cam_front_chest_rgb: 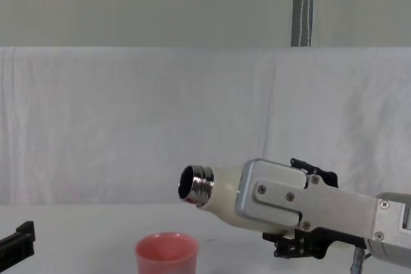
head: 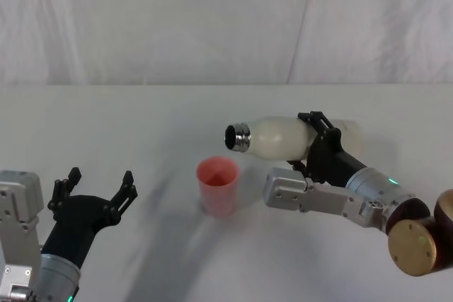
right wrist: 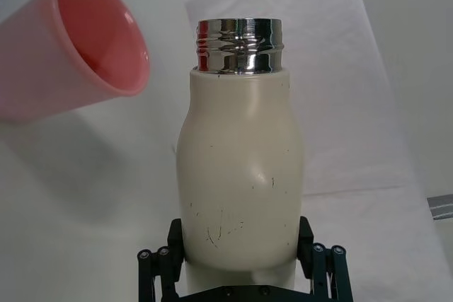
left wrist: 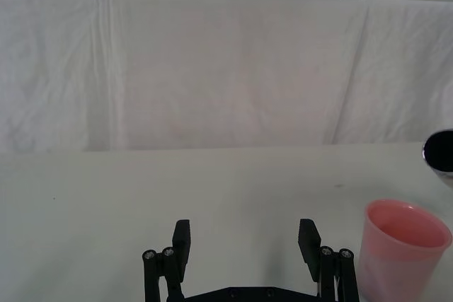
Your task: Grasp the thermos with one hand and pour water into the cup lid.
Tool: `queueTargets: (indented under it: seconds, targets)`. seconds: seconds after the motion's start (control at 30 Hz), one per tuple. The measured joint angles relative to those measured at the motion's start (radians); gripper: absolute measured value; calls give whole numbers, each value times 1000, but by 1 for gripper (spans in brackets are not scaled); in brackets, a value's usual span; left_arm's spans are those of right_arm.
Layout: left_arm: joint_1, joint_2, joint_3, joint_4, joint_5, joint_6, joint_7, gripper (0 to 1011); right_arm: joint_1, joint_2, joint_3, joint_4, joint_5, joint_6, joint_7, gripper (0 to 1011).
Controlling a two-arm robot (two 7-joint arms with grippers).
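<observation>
I note the left gripper (head: 93,187) parked well to the left of the cup lid (head: 217,185), its fingers spread apart with nothing between them, low over the white table (head: 141,118). The cup lid stands upright on the table, mouth up. To the right of the cup lid, the right gripper (head: 316,143) is clamped around the body of the thermos (head: 283,136), which I see held off the table and tipped nearly level, its steel neck (head: 238,137) pointing left, above the cup lid and just to its right.
</observation>
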Motion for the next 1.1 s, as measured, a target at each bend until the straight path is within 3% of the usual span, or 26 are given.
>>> queueTargets:
  seconds: [0.63, 1.1]
  targets:
    - [0, 0, 0, 0, 0, 0, 0, 1001, 18, 6, -44, 8, -111, 16, -16, 950]
    - [0, 0, 0, 0, 0, 0, 0, 1001, 32, 20, -62, -6, -160, 20, -16, 949]
